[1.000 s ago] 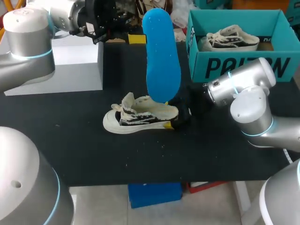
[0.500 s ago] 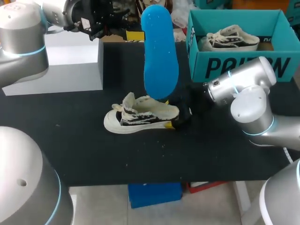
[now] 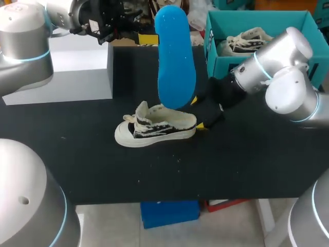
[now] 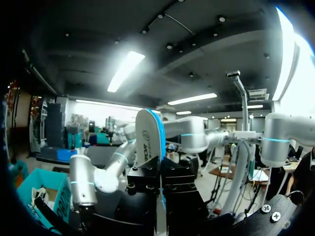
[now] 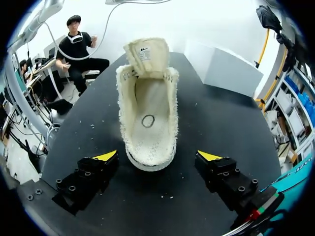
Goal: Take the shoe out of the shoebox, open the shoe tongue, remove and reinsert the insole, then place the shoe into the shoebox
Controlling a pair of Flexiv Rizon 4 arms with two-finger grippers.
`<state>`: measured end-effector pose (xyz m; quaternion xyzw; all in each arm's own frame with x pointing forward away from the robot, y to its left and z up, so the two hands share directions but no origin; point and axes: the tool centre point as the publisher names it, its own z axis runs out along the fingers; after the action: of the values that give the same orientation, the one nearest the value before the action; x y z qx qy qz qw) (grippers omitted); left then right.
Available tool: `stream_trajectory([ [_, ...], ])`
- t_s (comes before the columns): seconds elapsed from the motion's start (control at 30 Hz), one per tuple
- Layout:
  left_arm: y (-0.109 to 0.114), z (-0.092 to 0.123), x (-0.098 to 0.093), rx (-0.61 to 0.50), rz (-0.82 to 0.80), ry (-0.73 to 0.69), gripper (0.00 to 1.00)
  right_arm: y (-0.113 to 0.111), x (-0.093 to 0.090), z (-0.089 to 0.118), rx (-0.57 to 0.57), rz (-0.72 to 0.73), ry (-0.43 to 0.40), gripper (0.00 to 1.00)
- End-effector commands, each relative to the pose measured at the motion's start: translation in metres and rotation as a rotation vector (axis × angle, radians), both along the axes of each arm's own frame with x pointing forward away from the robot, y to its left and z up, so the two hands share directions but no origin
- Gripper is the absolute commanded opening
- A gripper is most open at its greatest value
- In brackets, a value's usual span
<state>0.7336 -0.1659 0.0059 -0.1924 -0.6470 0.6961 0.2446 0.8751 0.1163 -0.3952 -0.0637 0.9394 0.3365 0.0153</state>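
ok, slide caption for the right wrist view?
Open right gripper at the heel of the shoe, tongue pulled open, on black table.

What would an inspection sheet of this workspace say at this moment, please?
Surface: black table, a few white specks.
Job's things: shoe on its sole mid-table, tongue folded open; blue insole held aloft; teal shoebox at far right holds a second shoe.
Clutter: grey block at far left.
Grippers: left gripper shut on the insole; right gripper open, fingers either side of the shoe's heel, not touching.
Cables: some by the desks and at the right gripper.
Surroundings: nothing seen reaching over the table.
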Motion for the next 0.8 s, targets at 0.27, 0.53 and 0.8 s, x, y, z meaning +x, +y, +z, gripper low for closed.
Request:
stream_trajectory([
  [0.27,-0.001,0.0,-0.001,0.001,0.005,-0.001,0.0,-0.003,0.006,0.026,-0.383,0.041,-0.056,1.0],
  [0.53,-0.001,0.0,-0.001,0.001,0.005,-0.001,0.0,0.003,0.007,0.031,-0.52,0.037,-0.073,1.0],
  [0.8,-0.001,0.0,-0.001,0.001,0.005,-0.001,0.0,0.007,0.009,0.037,-0.608,0.037,-0.083,1.0],
])
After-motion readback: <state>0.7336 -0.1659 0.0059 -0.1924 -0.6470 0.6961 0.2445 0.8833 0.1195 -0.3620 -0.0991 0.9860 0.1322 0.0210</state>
